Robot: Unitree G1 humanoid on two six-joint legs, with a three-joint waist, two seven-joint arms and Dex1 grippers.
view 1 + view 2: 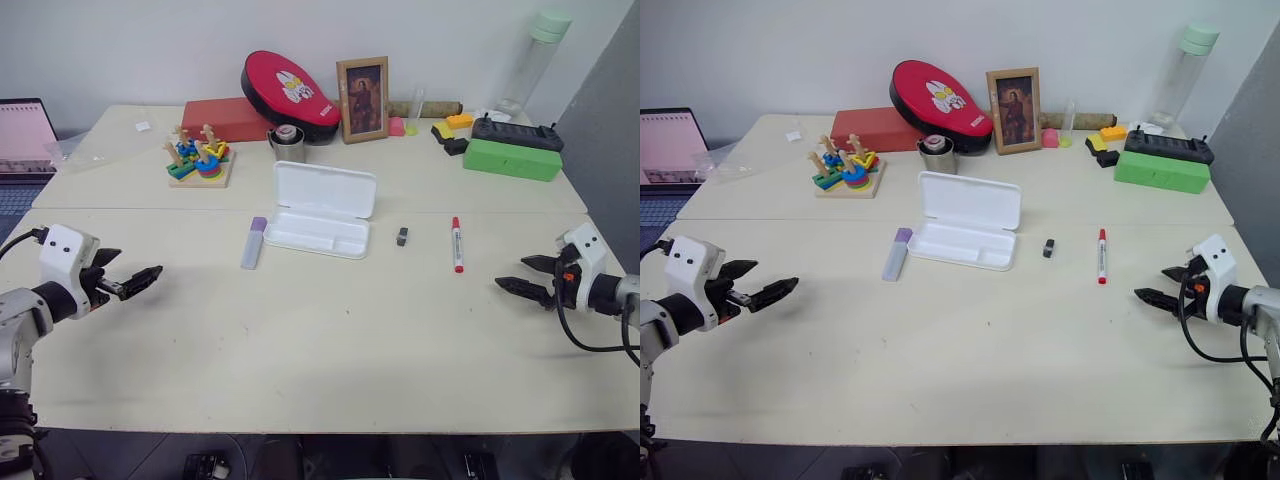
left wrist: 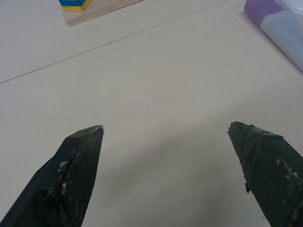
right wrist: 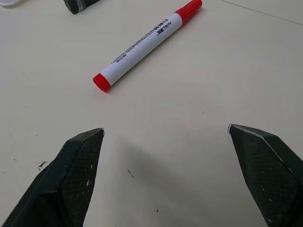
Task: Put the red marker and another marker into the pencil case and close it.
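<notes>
- The left tool [image 1: 143, 278] gapes wide, empty, well left of the pencil case [image 1: 318, 212].
- The purple highlighter [image 1: 254, 243] lies just left of the open case; the red marker [image 1: 456, 244] lies right.
- The right tool [image 1: 520, 277] gapes wide, empty; nothing is packed yet.

Print on the red marker [image 3: 144, 45] is too small to read.

Open pencil case [image 1: 318, 212] mid-table, highlighter [image 1: 254, 242] just left, block [image 1: 402, 236] then marker [image 1: 456, 243] right.
</notes>
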